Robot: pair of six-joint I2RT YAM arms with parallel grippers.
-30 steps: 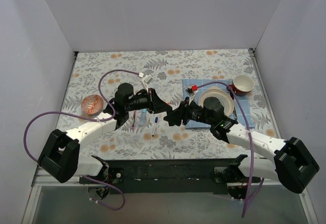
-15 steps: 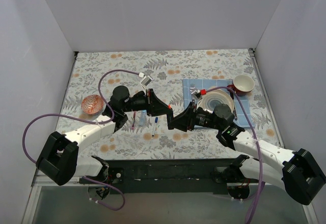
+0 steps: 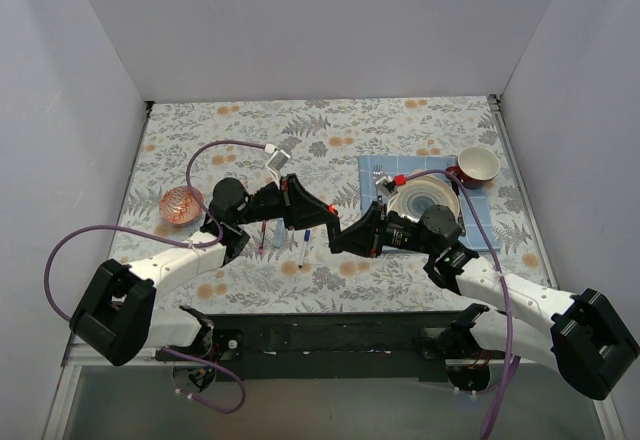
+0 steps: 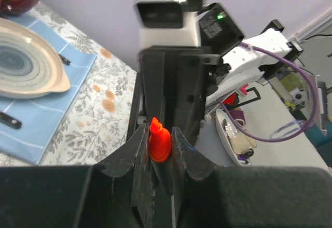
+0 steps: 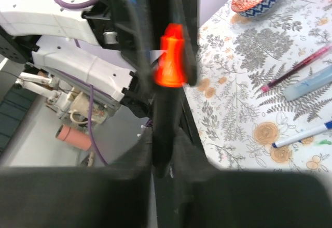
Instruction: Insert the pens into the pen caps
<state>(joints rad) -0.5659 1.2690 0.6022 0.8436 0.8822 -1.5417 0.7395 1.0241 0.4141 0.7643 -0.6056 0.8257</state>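
Nearest the bases, both arms are angled inward, so the grippers are set tip to tip above mid-table, betw. the loose pens and the plate.

R gripper (image 5: 163,158): the jaws are pressed onto the black marker (image 5: 162,119). It is pinched low on the barrel and stood upright betw. the fingers in the R wrist view. The orange-red cap (image 4: 160,146) is seen at the marker's top end, touching it. Whether it is fully seated cannot be told.

L gripper (image 4: 160,137): the jaws are drawn nearly together and clamped on that cap, one finger per side. The cap's pointed end is turned toward the R wrist's camera housing.

Just left of the grippers, three pens are laid roughly parallel on the floral cloth (image 3: 400,120):
- The maroon-red pen (image 3: 262,238) is leftmost.
- The light-blue marker (image 3: 281,230) lies just beside it.
- The white pen (image 3: 303,250), w/ a blue tip, is rightmost and just below the L gripper in the top view.

Further left, an orange patterned bowl (image 5: 257,0) is seen near the L forearm.

To the right, behind the R arm, a cream plate (image 4: 57,77) is set on a blue mat (image 4: 46,119).

Farthest off, a dark-red bowl (image 4: 15,2) is placed at the mat's far right corner, just beside the plate.
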